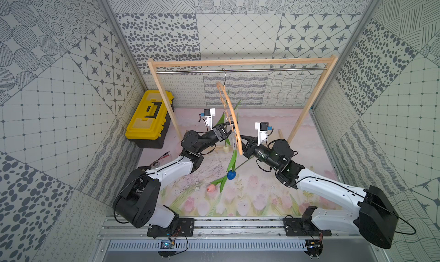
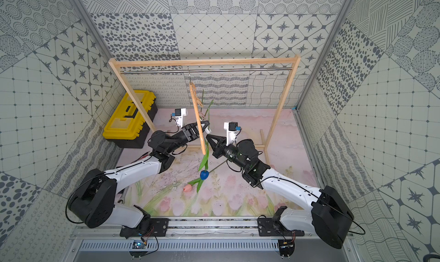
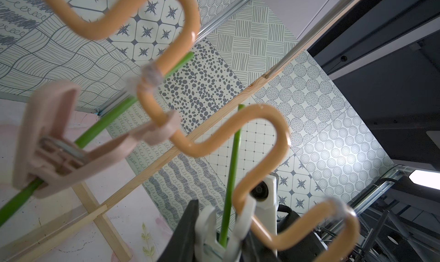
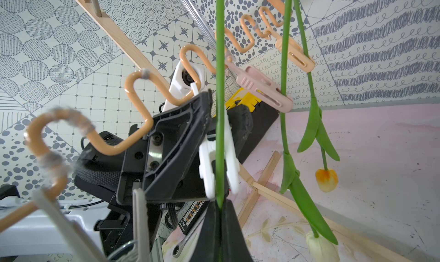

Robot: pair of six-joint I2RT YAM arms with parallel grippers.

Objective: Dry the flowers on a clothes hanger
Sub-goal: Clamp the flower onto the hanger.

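In both top views the clothes hanger (image 1: 240, 147) is seen hung by its metal hook from the steel rod (image 1: 262, 69) of the wooden frame (image 1: 238, 62), turned nearly edge-on between the two arms. The left gripper (image 1: 228, 125) is held against the hanger's lower rail, and the right gripper (image 1: 241, 137) is set just beside it on the opposite side. The blue tulip (image 1: 231, 175) is seen head down above the table, its stem rising toward the two grippers. The cream tulip (image 1: 226, 149) is hung head down from the hanger, and the pink tulip (image 1: 210, 188) is laid flat on the printed mat (image 1: 262, 196). A yellow toolbox (image 1: 150, 116) is stood at the back left. In the left wrist view the left gripper's fingers (image 3: 187, 229) are seen pressed onto the handles of a white clip (image 3: 207, 221) on the wavy rail, and a green stem is passed up between the clip's spread halves. A pink clip (image 3: 47, 141) farther along the rail is closed on another stem. In the right wrist view the right gripper's fingers (image 4: 210, 234) are clamped tight on the blue tulip's stem, which is held upright at the white clip. The yellow tulip (image 4: 326, 179) and the cream tulip are hung head down from the farther clips
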